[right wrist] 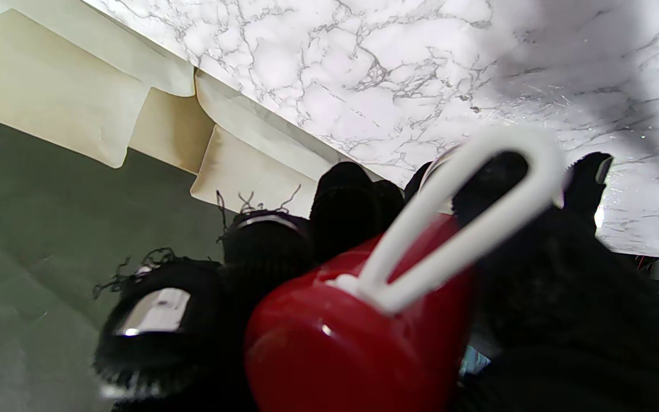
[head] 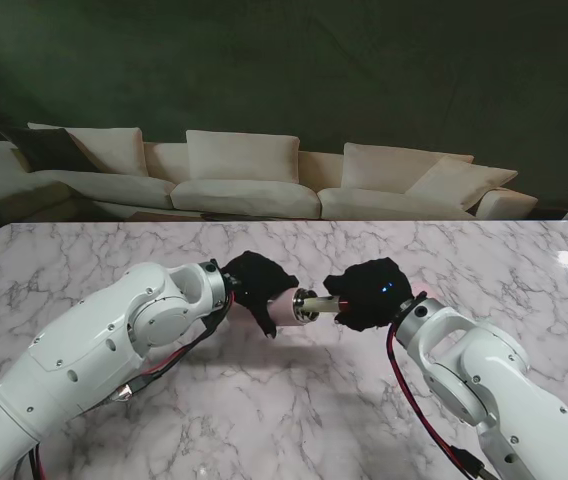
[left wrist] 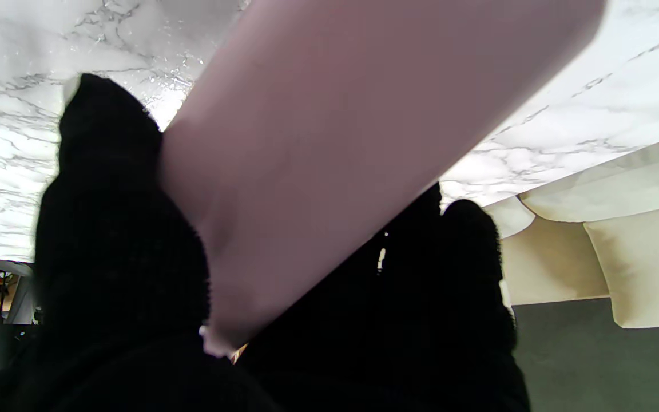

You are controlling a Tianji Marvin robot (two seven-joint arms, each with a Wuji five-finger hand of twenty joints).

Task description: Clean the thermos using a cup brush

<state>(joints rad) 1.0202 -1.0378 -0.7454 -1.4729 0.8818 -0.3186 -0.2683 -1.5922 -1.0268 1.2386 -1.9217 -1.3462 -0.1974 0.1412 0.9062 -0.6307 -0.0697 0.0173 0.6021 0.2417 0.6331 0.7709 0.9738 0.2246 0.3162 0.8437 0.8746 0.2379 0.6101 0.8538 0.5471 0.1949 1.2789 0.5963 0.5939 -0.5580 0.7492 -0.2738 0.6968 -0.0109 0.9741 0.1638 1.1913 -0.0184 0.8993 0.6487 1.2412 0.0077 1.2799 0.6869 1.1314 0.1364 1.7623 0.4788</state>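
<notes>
A: Where is the thermos (head: 286,308)?

B: Held off the marble table (head: 264,420), lying sideways between the two hands, its metal mouth turned toward the right hand (head: 369,293).

A: What grips it?

B: The left hand (head: 256,285), black-gloved, fingers (left wrist: 118,229) wrapped around the pink body (left wrist: 329,143).

A: And the cup brush (right wrist: 364,332)?

B: The right hand's fingers (right wrist: 341,200) are clenched round its red handle, the white loop (right wrist: 478,217) sticking out the back. Its front end meets the thermos mouth; the bristles cannot be made out.

A: Anything beyond the thermos?

B: A cream sofa (head: 244,175), past the table's far edge.
</notes>
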